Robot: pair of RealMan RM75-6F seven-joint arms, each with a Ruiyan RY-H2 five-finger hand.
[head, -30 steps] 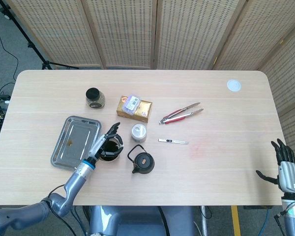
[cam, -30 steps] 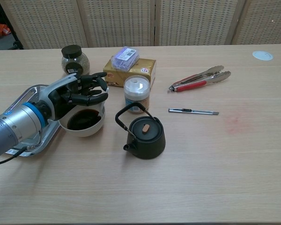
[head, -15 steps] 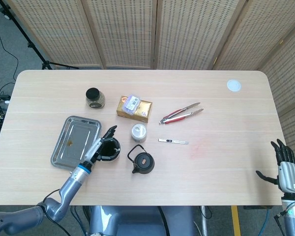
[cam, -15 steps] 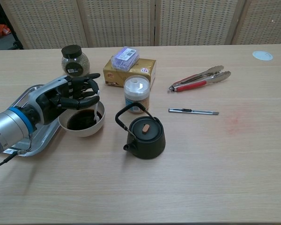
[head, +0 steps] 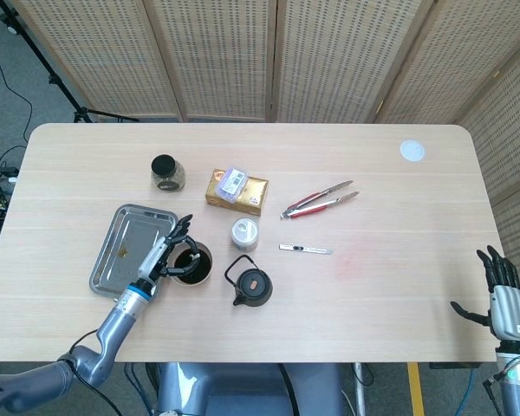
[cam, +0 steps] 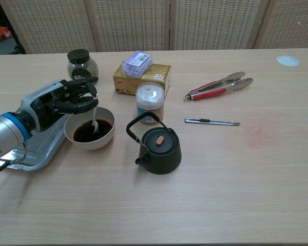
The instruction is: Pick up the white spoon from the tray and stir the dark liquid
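The left robot hand (cam: 61, 100) is pinching the white spoon (cam: 94, 117) by its handle, keeping it near upright so its tip is dipping into the dark liquid in the bowl (cam: 89, 134), left of centre beside the tray (head: 132, 247). The right robot hand (head: 503, 299) is idling at lower right, fingers spread and holding nothing.

The pale wooden table (cam: 256, 174) has a smooth, matt grain finish. On it the shiny metal tray (head: 130, 247) looks polished and reflective, while the squat black teapot (cam: 159, 148) has a dull, cast-iron look with a matt wire handle. The white bowl (cam: 87, 143) appears glazed and smooth, its dark liquid (cam: 84, 132) glossy. The white spoon (cam: 94, 119) looks like smooth plastic or ceramic. The red-handled metal tongs (cam: 218, 85) gleam faintly.
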